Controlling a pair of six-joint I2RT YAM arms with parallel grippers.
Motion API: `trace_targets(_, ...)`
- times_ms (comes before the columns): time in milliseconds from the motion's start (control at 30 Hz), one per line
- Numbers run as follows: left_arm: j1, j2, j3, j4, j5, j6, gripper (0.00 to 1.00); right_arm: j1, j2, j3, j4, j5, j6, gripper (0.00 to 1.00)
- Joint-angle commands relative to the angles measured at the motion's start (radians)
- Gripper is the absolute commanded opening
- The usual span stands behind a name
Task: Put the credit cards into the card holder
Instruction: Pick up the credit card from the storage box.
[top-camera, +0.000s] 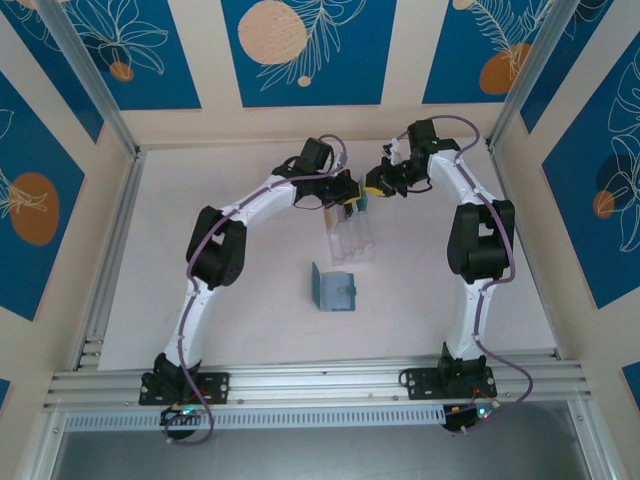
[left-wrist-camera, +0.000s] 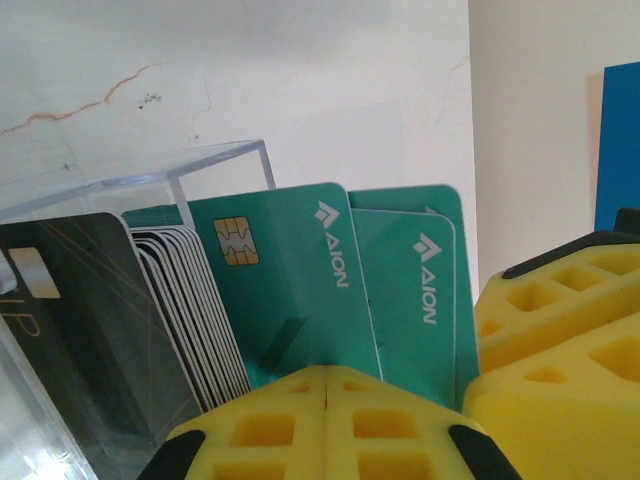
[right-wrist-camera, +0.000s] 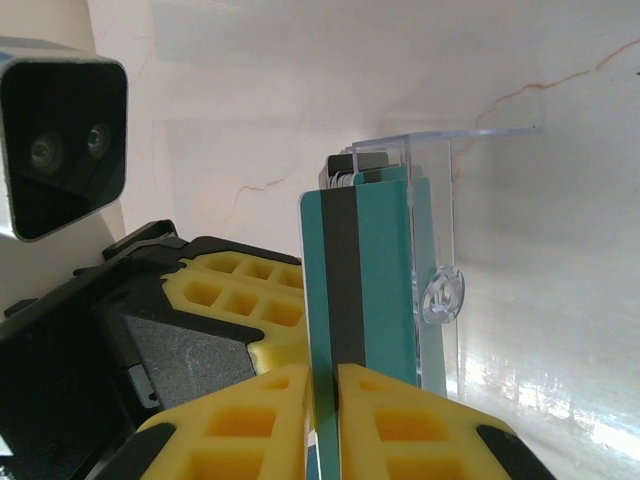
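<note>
The right gripper (right-wrist-camera: 325, 385) has its yellow jaws still partly open, on either side of the lower edge of a thin teal-green plastic credit card (right-wrist-camera: 355, 270). The card stands upright and shows a dark magnetic stripe down its back. It is at the end of a clear acrylic slotted rack (right-wrist-camera: 440, 230), just against the other cards there.

The left gripper (left-wrist-camera: 328, 385) has its jaws shut tight on each other with nothing between them. Its tips are right at the foot of the teal-green chip cards (left-wrist-camera: 290, 270); whether they touch cannot be told. These cards, marked AION, lean upright in the rack beside a row of white-edged cards (left-wrist-camera: 190, 300) and a dark grey card (left-wrist-camera: 80, 320).

The card holder, a small slate-teal folding wallet (top-camera: 333, 288), lies partly opened on the white surface (top-camera: 420, 320). It is nearer the arm bases than the rack and apart from both grippers.
</note>
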Motion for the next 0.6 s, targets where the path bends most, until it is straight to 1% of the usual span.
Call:
trace_targets(0,-0.013,0.036,0.019,-0.038,-0.010,0.017,0.03,0.009,-0.032,-0.016,0.004,-0.095,0.014,0.15)
trace_targets(167,-0.012,0.036,0.019,-0.038,-0.009,0.019,0.03,0.008,-0.030,-0.020,0.006,-0.099,0.016,0.13)
trace_targets(400,-0.012,0.035,0.019,-0.041,-0.010,0.019,0.03,0.007,-0.029,-0.018,0.008,-0.101,0.016,0.04)
trace_targets(567,-0.011,0.032,0.019,-0.041,-0.011,0.019,0.03,0.006,-0.028,-0.018,0.008,-0.103,0.018,0.02)
